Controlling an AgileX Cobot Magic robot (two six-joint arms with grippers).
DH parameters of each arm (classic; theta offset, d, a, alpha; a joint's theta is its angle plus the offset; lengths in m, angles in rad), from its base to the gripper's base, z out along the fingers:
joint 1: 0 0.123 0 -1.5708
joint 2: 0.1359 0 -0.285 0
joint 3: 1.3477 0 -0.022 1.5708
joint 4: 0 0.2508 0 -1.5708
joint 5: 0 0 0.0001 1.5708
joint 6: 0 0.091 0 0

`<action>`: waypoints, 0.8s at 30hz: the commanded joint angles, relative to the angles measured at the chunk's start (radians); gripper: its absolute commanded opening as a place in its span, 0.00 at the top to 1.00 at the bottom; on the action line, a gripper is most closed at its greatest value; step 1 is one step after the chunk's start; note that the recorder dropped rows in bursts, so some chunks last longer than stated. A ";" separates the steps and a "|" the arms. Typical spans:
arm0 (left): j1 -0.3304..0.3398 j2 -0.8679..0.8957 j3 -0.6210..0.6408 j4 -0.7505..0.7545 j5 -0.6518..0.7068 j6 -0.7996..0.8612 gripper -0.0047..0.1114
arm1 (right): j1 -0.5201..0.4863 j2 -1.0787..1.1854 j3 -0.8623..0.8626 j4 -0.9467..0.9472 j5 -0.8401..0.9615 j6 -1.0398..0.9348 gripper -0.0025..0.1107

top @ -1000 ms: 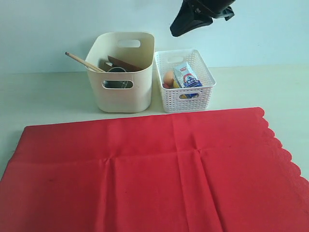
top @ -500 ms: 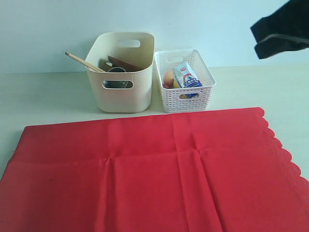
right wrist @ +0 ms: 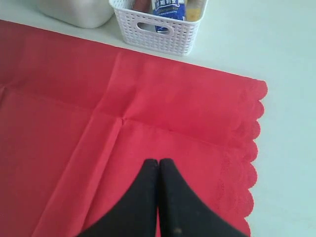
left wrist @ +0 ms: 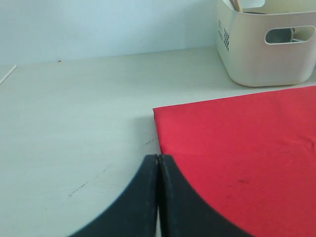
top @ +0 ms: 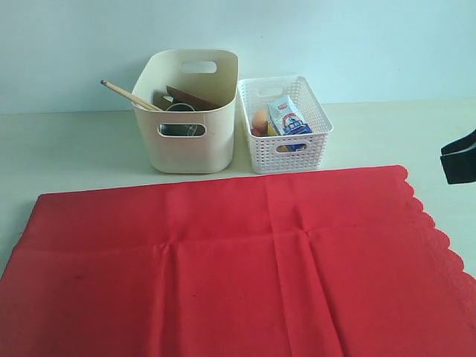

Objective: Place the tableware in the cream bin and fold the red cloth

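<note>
Tableware step is looking done: chopsticks [top: 125,94], plate [top: 190,97] + cup [top: 179,129] are sitting in bin [top: 190,152], upper centre-left of ext. frame. No pieces are showing outside it, and the rest are hidden inside, so can't confirm. Cloth [top: 223,260] is lying flat across lower frame, not yet folded, so the fold is what's left. L gripper [left wrist: 158,160] is clenched, holding nothing, hovering by cloth corner. R gripper [right wrist: 158,164] is clenched, holding nothing, hanging over cloth near scalloped edge.
</note>
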 commanded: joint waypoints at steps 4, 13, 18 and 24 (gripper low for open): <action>-0.005 -0.006 0.003 0.003 -0.008 0.000 0.96 | -0.001 -0.030 0.004 0.012 -0.005 0.004 0.98; -0.054 -0.004 0.003 0.003 -0.008 0.000 0.96 | -0.001 -0.139 0.028 0.012 -0.017 0.004 0.98; -0.080 -0.006 0.003 0.003 -0.006 0.000 0.96 | -0.001 -0.203 0.052 0.012 -0.052 0.004 0.98; -0.128 -0.006 0.003 0.003 -0.006 0.000 0.96 | -0.001 -0.243 0.067 0.012 -0.060 0.004 0.98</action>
